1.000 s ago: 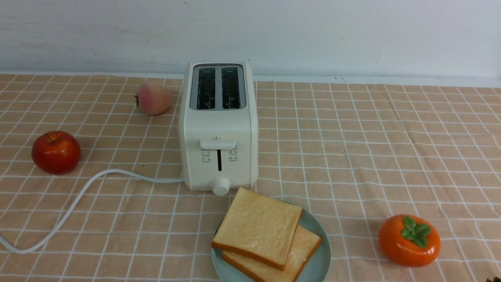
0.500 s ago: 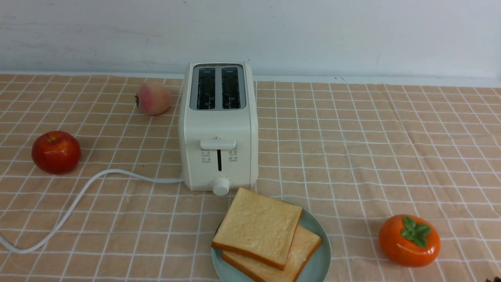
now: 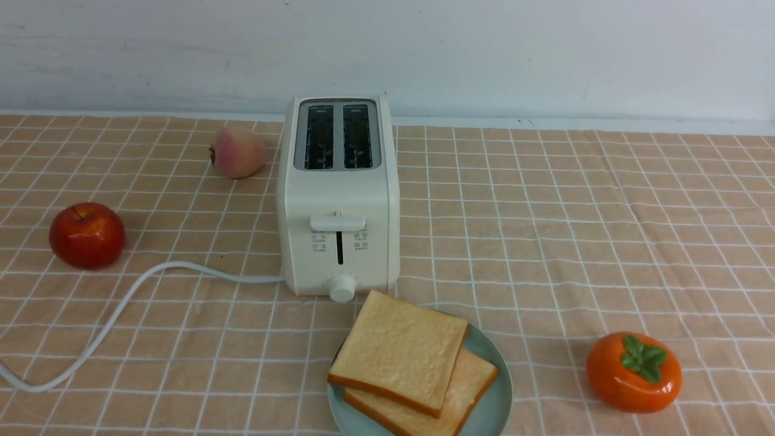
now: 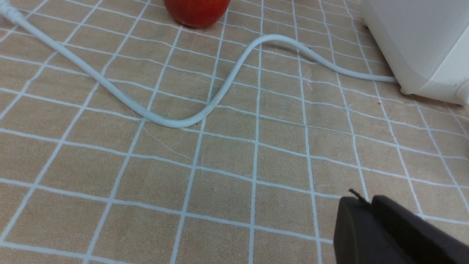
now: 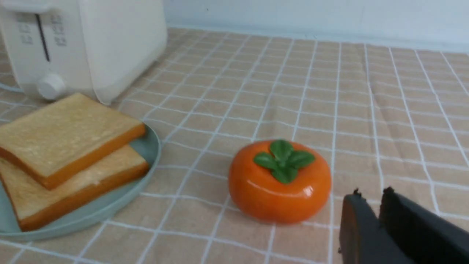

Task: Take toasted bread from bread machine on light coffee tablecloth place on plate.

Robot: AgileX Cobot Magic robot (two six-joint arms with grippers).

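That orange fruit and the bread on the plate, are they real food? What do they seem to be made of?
Probably not real. The orange persimmon looks like glossy glazed ceramic or hard plastic: it shows sharp white highlights and moulded green leaves. The toasted bread looks like soft foam: very even crust colour, crisp square edges, no crumbs. The plate seems matte ceramic or plastic; the look leaves it open.

Only tiny, illegible printed icons on the bread machine (image 3: 338,200) front; no readable text.
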